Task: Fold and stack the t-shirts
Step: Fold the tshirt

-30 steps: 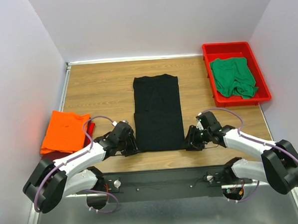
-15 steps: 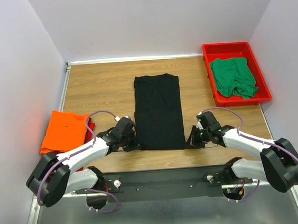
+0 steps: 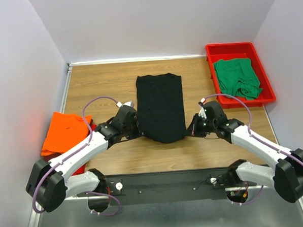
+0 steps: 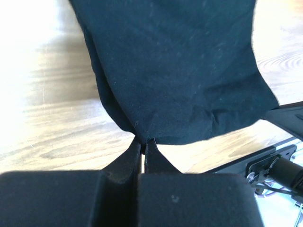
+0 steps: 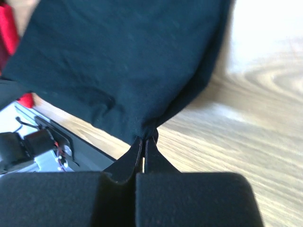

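A black t-shirt (image 3: 159, 105) lies lengthwise mid-table, folded into a long strip, its near end lifted off the wood. My left gripper (image 3: 136, 134) is shut on the near left corner of that black t-shirt (image 4: 180, 71), and my right gripper (image 3: 189, 132) is shut on the near right corner of the same shirt (image 5: 118, 61). The cloth sags between the two grips. An orange t-shirt (image 3: 66, 132) lies folded at the left edge on top of a dark red one (image 3: 92, 131). A green t-shirt (image 3: 237, 77) is bunched in the red tray (image 3: 232, 49).
The red plastic tray stands at the back right corner. White walls close the table on three sides. The black mounting rail (image 3: 165, 183) with both arm bases runs along the near edge. Bare wood (image 3: 99, 85) shows around the black shirt.
Both grippers closed on the near corners of the black shirt and lifted them, moving away from the near edge; the shirt's near end now curves up and inward.
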Robot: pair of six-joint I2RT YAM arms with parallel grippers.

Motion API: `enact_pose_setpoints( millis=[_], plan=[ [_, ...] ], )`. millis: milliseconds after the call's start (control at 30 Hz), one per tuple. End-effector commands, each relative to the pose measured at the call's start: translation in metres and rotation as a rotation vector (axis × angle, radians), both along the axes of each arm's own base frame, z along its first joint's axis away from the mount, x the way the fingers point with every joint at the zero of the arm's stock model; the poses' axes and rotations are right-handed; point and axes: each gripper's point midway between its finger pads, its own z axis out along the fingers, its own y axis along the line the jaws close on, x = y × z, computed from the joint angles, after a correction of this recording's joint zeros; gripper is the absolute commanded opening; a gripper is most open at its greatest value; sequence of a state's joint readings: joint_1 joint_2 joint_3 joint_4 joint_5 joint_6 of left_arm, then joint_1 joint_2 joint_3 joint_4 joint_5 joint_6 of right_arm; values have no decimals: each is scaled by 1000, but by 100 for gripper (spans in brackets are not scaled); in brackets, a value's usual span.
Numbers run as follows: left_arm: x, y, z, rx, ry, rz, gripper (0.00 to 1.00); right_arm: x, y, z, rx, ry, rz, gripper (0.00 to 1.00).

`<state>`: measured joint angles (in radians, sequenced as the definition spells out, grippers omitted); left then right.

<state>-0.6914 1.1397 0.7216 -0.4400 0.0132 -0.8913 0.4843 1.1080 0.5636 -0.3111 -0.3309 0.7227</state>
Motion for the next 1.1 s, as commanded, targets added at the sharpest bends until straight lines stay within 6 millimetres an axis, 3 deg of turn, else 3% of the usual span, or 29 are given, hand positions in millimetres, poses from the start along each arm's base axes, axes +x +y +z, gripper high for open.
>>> enact_pose_setpoints(
  millis=[0,333,600,667,833,1000,1067],
  plan=[
    [6,9,13,27,-43,6,0,10,-3,19,-30,-57,-4,1],
    [-35,8,17,-96,16,-28,0,-23,-17,32,-23,-46,16,0],
    [-74,-8,31,-211,27,-54,0,-53,-24,40,13,-25,16,0],
    [-72,-9,34,-207,10,-52,0,-52,-24,45,19,-36,11,0],
    [-40,-14,70,-191,-127,-18,0,-16,-27,73,-53,-151,-29,1],
    [-8,-22,77,-154,-181,-39,0,31,-29,89,-156,-223,-100,0],
    [5,-16,77,-148,-185,-20,0,44,-24,103,-142,-256,-116,0]
  ],
)
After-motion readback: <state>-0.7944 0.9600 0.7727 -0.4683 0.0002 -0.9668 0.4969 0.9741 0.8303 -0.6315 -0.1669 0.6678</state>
